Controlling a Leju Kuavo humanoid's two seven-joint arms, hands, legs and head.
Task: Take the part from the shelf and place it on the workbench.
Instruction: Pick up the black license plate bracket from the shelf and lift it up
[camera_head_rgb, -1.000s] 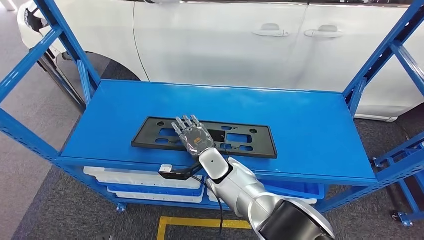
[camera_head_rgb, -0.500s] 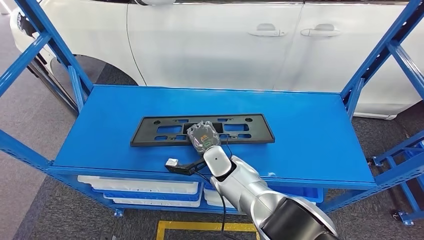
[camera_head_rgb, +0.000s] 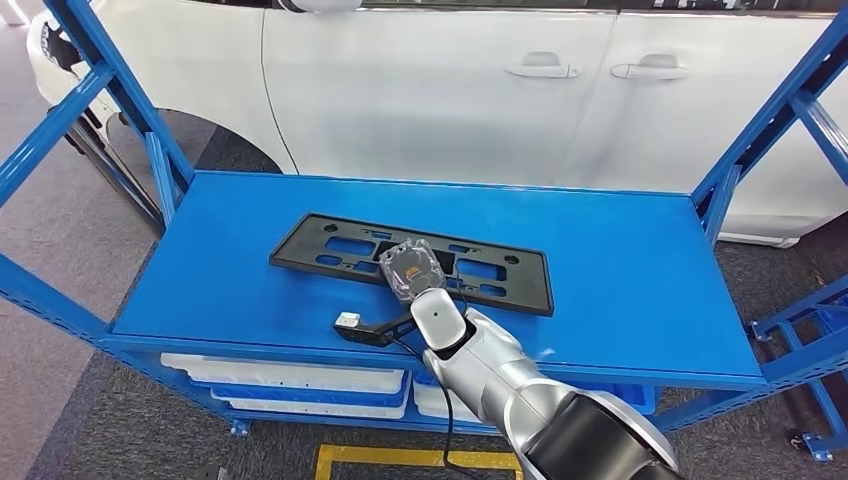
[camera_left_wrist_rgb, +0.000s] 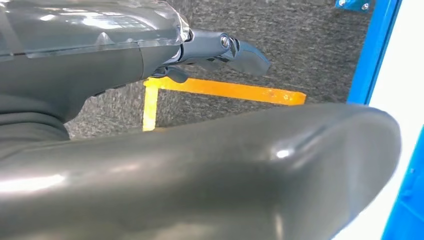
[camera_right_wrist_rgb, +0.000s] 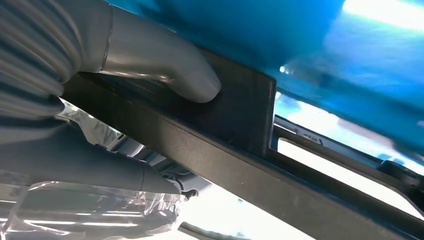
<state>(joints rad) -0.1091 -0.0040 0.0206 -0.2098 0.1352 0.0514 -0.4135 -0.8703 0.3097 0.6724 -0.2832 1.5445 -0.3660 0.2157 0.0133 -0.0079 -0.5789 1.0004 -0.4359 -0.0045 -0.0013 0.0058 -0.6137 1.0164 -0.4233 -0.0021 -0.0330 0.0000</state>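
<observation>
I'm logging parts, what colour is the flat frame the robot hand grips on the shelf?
Black frame, best seen in the head view.

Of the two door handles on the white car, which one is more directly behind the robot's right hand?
The left door handle; it is closer to being in line with the right hand, while the other handle sits further right.

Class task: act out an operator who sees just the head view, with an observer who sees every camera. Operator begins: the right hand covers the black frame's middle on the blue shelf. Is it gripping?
Observer: Yes. In the right wrist view the thumb presses one face of the black frame.
Operator: And the fingers?
Observer: The fingers lie against its opposite face, so the right hand clamps it.
Operator: Where is the left hand?
Observer: The left hand hangs above grey carpet with a yellow floor line, holding nothing.
</observation>
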